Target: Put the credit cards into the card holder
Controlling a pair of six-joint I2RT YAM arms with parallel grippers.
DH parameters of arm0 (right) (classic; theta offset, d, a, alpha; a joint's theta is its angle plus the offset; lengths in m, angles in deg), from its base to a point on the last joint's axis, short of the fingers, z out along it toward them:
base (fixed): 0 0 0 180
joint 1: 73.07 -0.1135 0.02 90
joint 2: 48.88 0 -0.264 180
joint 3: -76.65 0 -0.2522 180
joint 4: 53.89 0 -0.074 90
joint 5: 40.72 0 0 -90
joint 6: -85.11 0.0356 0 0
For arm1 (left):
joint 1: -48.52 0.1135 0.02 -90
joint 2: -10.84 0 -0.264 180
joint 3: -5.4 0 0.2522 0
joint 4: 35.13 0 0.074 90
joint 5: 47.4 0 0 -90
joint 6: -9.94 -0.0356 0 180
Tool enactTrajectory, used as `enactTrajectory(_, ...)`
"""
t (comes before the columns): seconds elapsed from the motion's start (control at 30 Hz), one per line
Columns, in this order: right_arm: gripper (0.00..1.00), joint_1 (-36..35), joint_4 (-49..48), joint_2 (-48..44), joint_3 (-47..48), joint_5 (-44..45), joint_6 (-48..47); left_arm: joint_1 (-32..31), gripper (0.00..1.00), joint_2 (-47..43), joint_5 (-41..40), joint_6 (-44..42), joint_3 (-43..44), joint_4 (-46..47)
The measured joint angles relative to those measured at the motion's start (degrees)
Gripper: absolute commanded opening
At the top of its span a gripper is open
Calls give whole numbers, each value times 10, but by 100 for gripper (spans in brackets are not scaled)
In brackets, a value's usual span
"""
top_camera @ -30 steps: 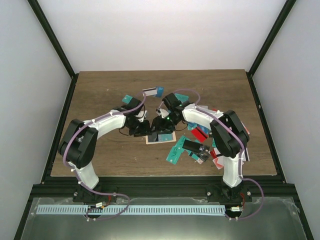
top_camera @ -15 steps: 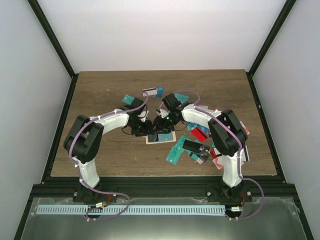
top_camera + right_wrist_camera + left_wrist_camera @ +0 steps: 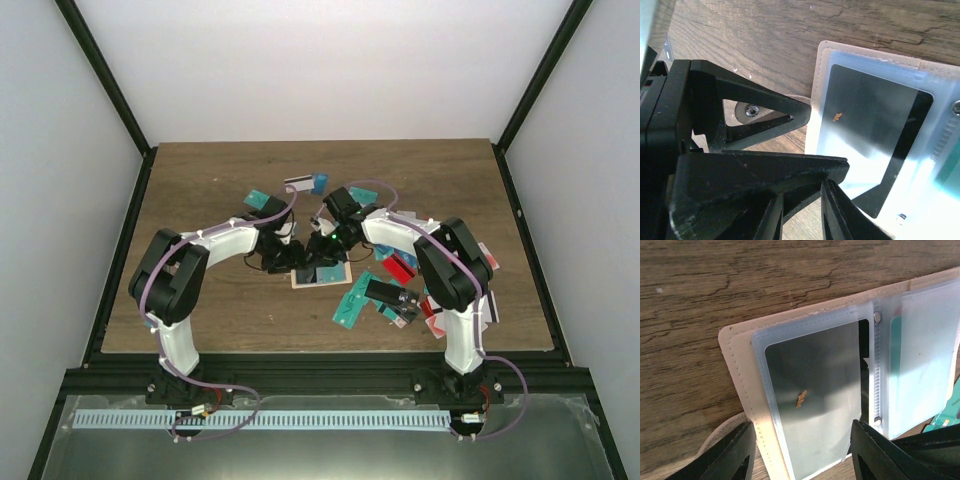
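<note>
Jaws of the left gripper (image 3: 802, 429) stand about half open, one finger on either side of the near edge of the card holder (image 3: 741, 375). The right gripper (image 3: 832, 175), reaching from 3 o'clock, has its jaws close together with only a slit between them. Whether they pinch a sleeve's edge cannot be told. The card holder lies unfolded and flat near the middle of the table (image 3: 200, 190), under both grippers. It is pale tan with stitched edges and holds clear plastic sleeves joined by two small metal studs. One sleeve carries a dark card (image 3: 812, 365) with a tiny gold mark, and the next shows a teal card (image 3: 920, 365). Loose credit cards (image 3: 350, 305) in teal, red and black lie scattered at 3 to 4 o'clock of the holder, with a few more at 11 o'clock.
</note>
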Motion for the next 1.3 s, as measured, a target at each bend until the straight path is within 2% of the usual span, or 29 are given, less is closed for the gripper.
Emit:
enactTrajectory(0.1,19,0,-1,-2,-2,4,0,0,55,0,0,0,0,0)
enactTrajectory(0.23,22,0,-2,-5,-5,9,-1,0,55,-1,1,0,0,0)
enactTrajectory(0.63,24,3,3,-6,-9,5,-1,6,47,-25,23,-10,-28,21)
enactTrajectory(0.93,24,46,12,1,-25,64,0,-3,44,-108,100,-17,-27,25)
enactTrajectory(1.07,23,48,5,1,-26,60,0,-3,40,-104,104,-15,-25,24)
enactTrajectory(1.3,19,44,-11,0,-31,36,0,-3,39,-85,81,-2,-19,18)
